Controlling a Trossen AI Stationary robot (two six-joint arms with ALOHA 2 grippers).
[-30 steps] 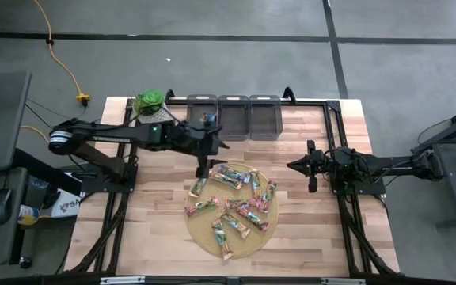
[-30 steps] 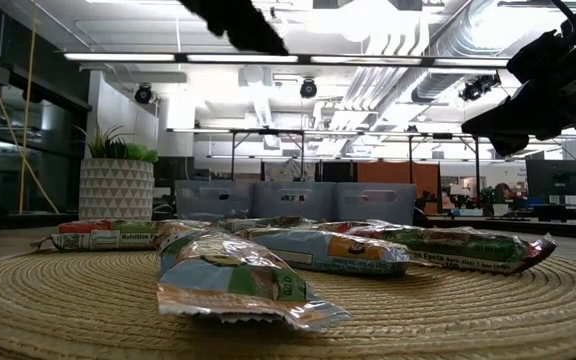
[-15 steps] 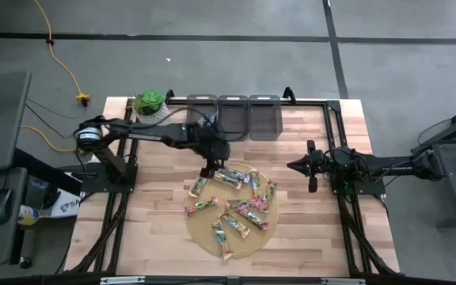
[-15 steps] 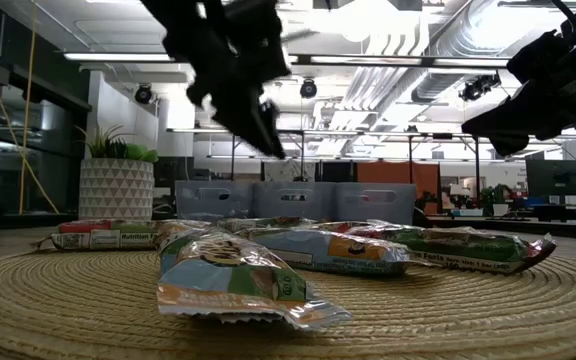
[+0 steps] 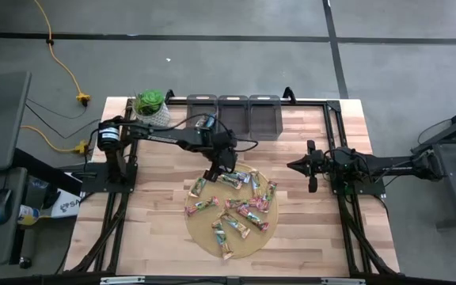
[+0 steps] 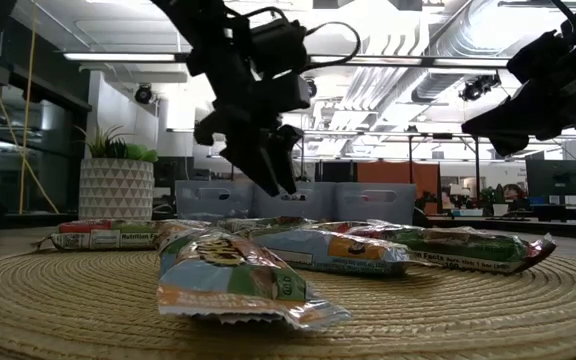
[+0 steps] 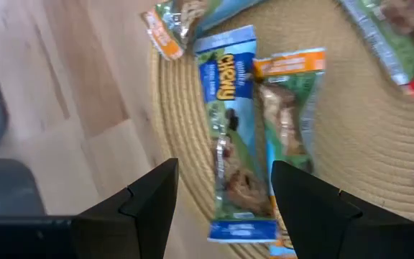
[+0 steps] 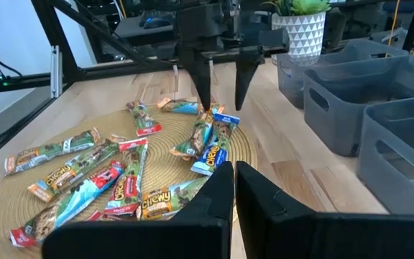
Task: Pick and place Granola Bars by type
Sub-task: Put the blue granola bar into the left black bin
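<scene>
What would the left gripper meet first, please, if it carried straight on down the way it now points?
Most likely the blue-wrapped granola bar at the edge of the woven mat. The left gripper hangs open above it, fingers either side of the bar in the left wrist view. The height left is hard to judge.

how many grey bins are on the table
3, side by side in a row along the table's far edge, beyond the round woven mat: left bin, middle bin, right bin. The left arm partly covers the left bin.
</scene>
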